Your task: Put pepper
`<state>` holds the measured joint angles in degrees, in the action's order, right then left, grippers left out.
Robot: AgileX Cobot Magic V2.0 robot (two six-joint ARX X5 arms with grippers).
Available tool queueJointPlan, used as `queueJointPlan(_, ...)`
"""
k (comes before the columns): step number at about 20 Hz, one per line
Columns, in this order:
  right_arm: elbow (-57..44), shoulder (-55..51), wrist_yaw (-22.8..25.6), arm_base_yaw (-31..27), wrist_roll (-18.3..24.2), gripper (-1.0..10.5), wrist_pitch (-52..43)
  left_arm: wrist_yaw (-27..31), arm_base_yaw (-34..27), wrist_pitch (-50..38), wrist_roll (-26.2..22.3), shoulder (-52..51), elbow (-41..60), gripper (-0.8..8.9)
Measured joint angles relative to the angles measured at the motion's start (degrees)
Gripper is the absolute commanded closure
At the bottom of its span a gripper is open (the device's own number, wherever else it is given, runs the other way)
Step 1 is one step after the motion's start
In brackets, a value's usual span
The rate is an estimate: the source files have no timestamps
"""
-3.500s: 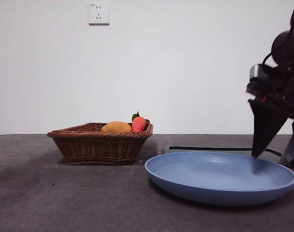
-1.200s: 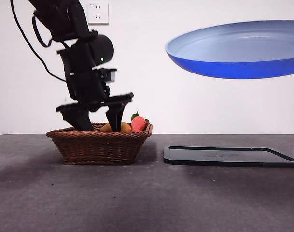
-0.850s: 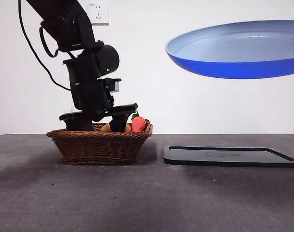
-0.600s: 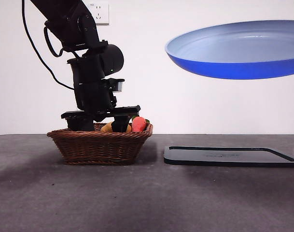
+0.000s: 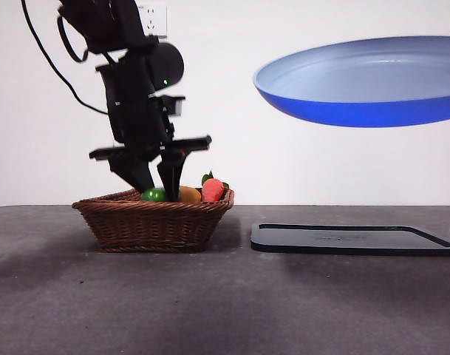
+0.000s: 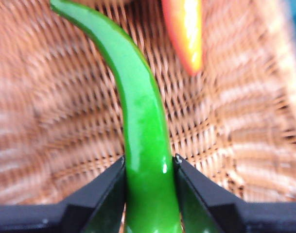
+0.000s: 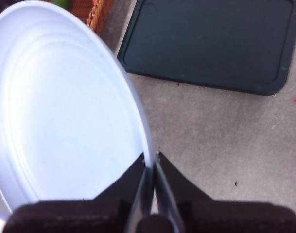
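Observation:
My left gripper (image 5: 155,194) is over the wicker basket (image 5: 152,220), shut on the glossy green pepper (image 6: 143,121). The pepper's end shows green between the jaws at the basket's rim in the front view (image 5: 155,194), lifted off the basket floor. My right gripper (image 7: 151,167) is shut on the rim of the blue plate (image 7: 65,111) and holds it tilted, high at the right of the front view (image 5: 361,81).
A yellow-orange fruit (image 5: 188,194) and a red-orange fruit with green leaves (image 5: 213,189) lie in the basket. A dark flat tray (image 5: 354,239) lies on the table right of the basket, below the raised plate.
My left gripper went down into the basket, closed on the pepper and rose a little with it. The plate, on the table at first, hangs high at the right.

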<state>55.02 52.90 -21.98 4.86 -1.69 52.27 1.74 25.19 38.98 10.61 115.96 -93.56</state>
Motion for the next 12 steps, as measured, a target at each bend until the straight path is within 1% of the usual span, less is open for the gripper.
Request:
queueJointPlan(4,0.0,2.64,0.0,0.0,-0.02,9.4,-0.42,-0.48,0.0,3.21,0.0,-4.66,0.0,6.89)
queueJointPlan(7,0.0,7.76,-0.04,0.0,-0.74,9.4,-3.8,-3.13,0.46,4.94,-0.02,-10.47,0.0,6.89)
queueJointPlan(12,0.0,20.48,-0.17,0.0,-4.59,9.4,-12.15,-7.63,4.96,5.97,-0.02,-19.17,-0.13,6.88)
